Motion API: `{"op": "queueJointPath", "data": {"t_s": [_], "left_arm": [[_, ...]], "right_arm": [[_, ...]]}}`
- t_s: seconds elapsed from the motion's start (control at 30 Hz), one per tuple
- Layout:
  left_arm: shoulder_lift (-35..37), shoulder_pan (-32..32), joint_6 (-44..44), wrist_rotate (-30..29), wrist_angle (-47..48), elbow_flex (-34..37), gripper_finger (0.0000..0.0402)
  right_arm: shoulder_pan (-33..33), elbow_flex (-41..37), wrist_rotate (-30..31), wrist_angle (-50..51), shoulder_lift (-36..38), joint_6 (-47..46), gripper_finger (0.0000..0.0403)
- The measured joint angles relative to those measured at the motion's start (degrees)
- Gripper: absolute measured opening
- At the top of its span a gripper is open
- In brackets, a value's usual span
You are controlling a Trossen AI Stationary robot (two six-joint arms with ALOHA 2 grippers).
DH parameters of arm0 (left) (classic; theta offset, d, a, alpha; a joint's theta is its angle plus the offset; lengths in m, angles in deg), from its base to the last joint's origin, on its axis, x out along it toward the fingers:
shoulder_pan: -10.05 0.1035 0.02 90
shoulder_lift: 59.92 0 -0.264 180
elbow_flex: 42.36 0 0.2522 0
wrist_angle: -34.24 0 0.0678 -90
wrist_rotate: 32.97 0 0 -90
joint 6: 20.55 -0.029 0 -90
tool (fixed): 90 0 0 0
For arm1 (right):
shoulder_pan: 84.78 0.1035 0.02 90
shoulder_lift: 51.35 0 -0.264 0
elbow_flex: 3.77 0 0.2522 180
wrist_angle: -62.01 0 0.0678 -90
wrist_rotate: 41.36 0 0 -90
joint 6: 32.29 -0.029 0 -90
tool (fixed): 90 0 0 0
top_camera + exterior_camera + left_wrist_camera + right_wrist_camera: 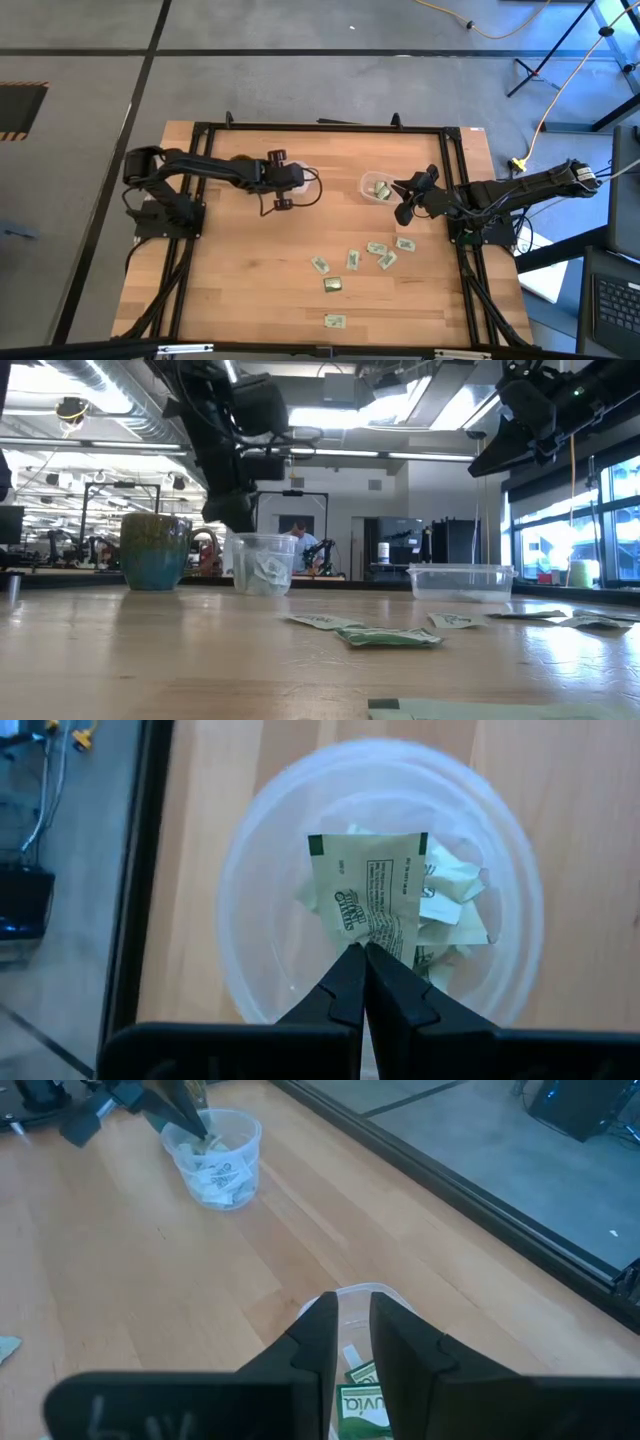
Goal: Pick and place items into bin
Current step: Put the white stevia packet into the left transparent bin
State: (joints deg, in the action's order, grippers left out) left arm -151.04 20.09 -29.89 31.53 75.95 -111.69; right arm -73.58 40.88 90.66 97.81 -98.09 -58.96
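Packet [368,888] pinched in left gripper [364,958] fingertips over clear cup [380,880] (right gripper [348,1315] narrowly parted).

Wooden table [240,270] with a black frame along its edges, seen from above. Resting directly on it are a clear cup [300,178] left of centre, a clear shallow bin [377,187] right of centre, and seven loose green-and-white packets [353,260] scattered nearer the front edge. In the low view, a green-and-blue mug [158,550] also stands on the tabletop beside the cup.
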Motion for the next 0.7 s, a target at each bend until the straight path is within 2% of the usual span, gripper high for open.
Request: {"op": "queueJointPath", "data": {"t_s": [0.13,0.33,0.57,0.7], "left_arm": [[-0.56,-0.01,-0.05,-0.19,0.05,-0.09,0.0007],[-0.3,-0.07,0.02,-1.37,0.17,-0.21,0.0036],[0.79,-0.92,-0.06,-2.47,0.74,-4.95,0.006],[1.08,-2.68,-2.95,1.34,0.28,-8.15,0.006]], "right_arm": [[0.0,0.0,0.0,0.04,0.0,0.06,0.0067],[0.0,0.0,0.0,0.04,0.0,0.15,0.0067],[0.0,0.0,0.0,0.04,0.0,0.17,0.0067],[0.0,0.0,0.0,0.04,0.0,0.17,0.0067]]}}
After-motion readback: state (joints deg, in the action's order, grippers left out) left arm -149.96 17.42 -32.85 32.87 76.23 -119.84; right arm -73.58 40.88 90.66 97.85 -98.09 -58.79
